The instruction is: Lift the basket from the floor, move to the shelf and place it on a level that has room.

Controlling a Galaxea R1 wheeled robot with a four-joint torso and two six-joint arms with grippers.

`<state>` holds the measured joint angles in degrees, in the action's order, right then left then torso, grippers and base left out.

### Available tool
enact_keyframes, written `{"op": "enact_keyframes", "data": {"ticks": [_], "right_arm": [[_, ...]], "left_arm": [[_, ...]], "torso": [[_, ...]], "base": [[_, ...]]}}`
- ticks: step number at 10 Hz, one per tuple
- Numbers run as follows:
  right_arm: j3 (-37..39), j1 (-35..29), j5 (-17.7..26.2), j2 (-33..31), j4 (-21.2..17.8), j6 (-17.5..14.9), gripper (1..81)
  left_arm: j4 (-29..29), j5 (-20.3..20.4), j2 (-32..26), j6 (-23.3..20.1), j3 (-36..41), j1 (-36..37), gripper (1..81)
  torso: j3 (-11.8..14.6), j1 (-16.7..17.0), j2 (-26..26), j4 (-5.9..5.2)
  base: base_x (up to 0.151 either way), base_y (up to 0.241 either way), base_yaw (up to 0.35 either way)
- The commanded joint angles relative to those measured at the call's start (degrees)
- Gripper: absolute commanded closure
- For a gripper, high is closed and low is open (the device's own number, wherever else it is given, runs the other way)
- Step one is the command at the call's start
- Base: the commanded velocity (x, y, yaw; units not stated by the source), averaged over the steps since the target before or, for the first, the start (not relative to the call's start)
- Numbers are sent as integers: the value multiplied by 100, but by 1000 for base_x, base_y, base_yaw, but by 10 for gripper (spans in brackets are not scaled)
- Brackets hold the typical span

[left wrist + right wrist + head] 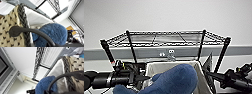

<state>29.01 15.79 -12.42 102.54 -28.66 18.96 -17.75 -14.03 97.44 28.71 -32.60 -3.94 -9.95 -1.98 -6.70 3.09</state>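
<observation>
The rectangular cream woven basket [197, 75] hangs between both arms, just short of the tall black wire shelf's top level [166, 37] at twelve o'clock; either claw's opening: cannot tell.

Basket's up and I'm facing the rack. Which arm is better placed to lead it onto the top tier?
Neither clearly: left arm and right arm flank the basket about evenly, below the top tier. The basket sits right of the rack's centre, so perhaps right.
</observation>
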Motion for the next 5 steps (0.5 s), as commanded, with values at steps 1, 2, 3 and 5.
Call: {"op": "enact_keyframes", "data": {"ticks": [1, 2, 3, 5], "right_arm": [[-292, -1309, 222, -353, -491, -32, 811], [-292, -1520, 302, -406, -623, -24, 811], [-292, -1721, 407, -459, -763, -24, 811], [-292, -2118, 451, -486, -1045, -24, 811]], "left_arm": [[-53, 50, -119, 547, 201, 1381, 811], [-53, -3, -145, 680, 210, 1593, 811], [-79, -73, -180, 785, 227, 1794, 811], [-299, -179, -189, 821, 201, 2155, 811]], "torso": [[0, 0, 0, 0], [0, 0, 0, 0], [0, 0, 0, 0], [0, 0, 0, 0]], "base": [[0, 0, 0], [0, 0, 0], [0, 0, 0], [0, 0, 0]]}}
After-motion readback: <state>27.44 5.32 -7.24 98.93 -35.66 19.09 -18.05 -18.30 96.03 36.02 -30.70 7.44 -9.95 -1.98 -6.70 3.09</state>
